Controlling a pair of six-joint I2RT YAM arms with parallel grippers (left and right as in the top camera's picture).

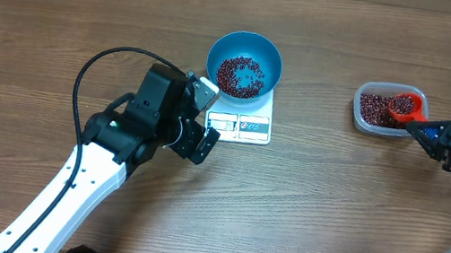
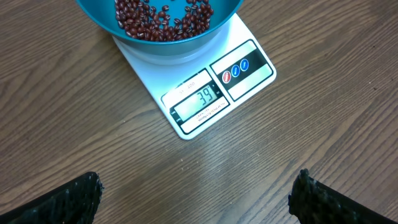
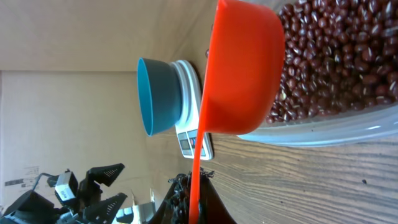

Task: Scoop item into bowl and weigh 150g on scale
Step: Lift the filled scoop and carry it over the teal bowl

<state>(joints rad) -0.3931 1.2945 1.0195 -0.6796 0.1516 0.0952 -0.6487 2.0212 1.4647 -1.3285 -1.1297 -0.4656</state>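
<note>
Orange scoop (image 1: 404, 105) over clear tub (image 1: 359, 111), blue bowl (image 1: 214, 52) on scale (image 1: 253, 127)

Blue bowl (image 1: 217, 53) with beans (image 1: 240, 75) on scale (image 1: 254, 127); right end effector (image 1: 430, 134) holds red scoop (image 1: 407, 106) in tub (image 1: 363, 108).

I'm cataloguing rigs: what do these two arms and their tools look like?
White tubular links with black joints on both. The left arm has a looping black cable and a small green light. The left tool and right tool are mostly black.
</note>
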